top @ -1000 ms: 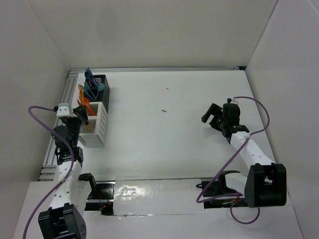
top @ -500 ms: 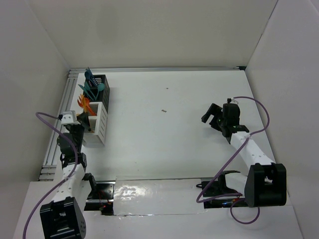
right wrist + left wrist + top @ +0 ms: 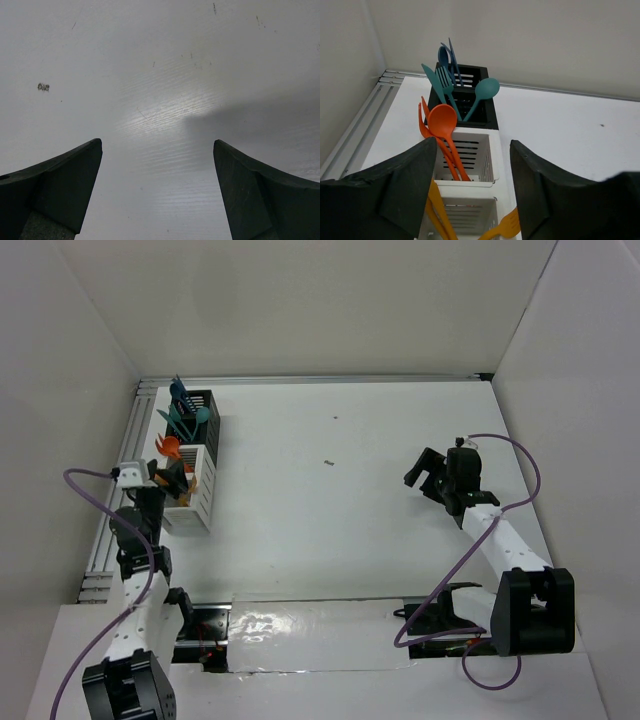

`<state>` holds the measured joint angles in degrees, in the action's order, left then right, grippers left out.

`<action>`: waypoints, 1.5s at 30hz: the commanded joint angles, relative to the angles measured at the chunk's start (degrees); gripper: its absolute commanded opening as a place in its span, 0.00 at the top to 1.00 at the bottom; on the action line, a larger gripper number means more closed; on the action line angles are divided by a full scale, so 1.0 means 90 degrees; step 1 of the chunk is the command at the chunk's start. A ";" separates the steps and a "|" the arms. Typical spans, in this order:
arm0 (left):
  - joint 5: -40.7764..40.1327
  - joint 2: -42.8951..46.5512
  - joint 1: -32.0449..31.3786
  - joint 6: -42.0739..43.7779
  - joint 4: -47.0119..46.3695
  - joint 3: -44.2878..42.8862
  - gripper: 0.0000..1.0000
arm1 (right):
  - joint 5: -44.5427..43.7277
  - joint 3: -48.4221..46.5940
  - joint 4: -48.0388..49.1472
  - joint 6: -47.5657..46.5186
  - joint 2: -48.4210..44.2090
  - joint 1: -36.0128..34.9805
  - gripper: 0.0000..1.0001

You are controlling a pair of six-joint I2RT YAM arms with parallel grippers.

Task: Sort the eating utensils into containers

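Utensils: orange utensils [image 3: 442, 120] are stood in the white bin [image 3: 475, 152], teal and blue utensils [image 3: 486, 89] in the black bin [image 3: 487, 117] just behind it, at the table's [image 3: 330, 500] far left | Left gripper [image 3: 471, 145]: held over the white bin's near end, jaws apart, nothing gripped | Right gripper [image 3: 157, 144]: jaws spread wide, empty, above the table, well apart from both bins.

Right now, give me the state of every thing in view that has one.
black bin, upright, holding utensils.
blue and teal utensils, standing heads up in the black bin.
white bin, upright, holding utensils.
orange utensils, standing in the white bin.
left gripper, open, empty, beside the white bin.
right gripper, open, empty, above the table.
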<state>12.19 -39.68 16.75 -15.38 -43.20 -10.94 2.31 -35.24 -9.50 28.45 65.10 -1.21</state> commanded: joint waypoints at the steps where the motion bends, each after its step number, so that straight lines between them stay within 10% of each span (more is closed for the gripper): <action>1: -0.0045 0.0180 0.0043 -0.0069 -0.0093 -0.0424 0.27 | -0.0061 -0.0098 0.0186 -0.0075 -0.0017 -0.0041 0.02; 7: 0.0286 0.0337 0.0043 -0.0001 0.1269 -0.1214 0.18 | -0.0061 -0.0098 0.0186 -0.0075 -0.0027 -0.0041 0.02; 14: 0.1504 -0.1418 0.0023 0.0379 0.6238 -0.5536 0.02 | 0.0056 -0.0156 0.0186 -0.0084 -0.0017 -0.0041 0.02; 19: 0.2072 -0.2456 -0.0123 0.0409 0.7670 -0.7046 0.00 | 0.0115 -0.0156 0.0186 -0.0085 -0.0026 -0.0060 0.02; 27: 0.3241 -0.2350 -0.0377 0.0859 0.7652 -0.6715 0.00 | 0.0241 -0.0273 0.0245 -0.0318 -0.0172 -0.0051 0.00; 45: 0.4154 -0.2671 -0.3628 0.1396 0.5319 -0.5241 0.00 | -0.0627 -0.1055 0.0225 -0.0817 -0.1041 -0.0041 0.00</action>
<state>47.20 -63.11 -14.02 -5.50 12.16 -60.62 -0.71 -43.00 -8.95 22.87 58.65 -1.26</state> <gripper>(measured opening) 0.997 0.998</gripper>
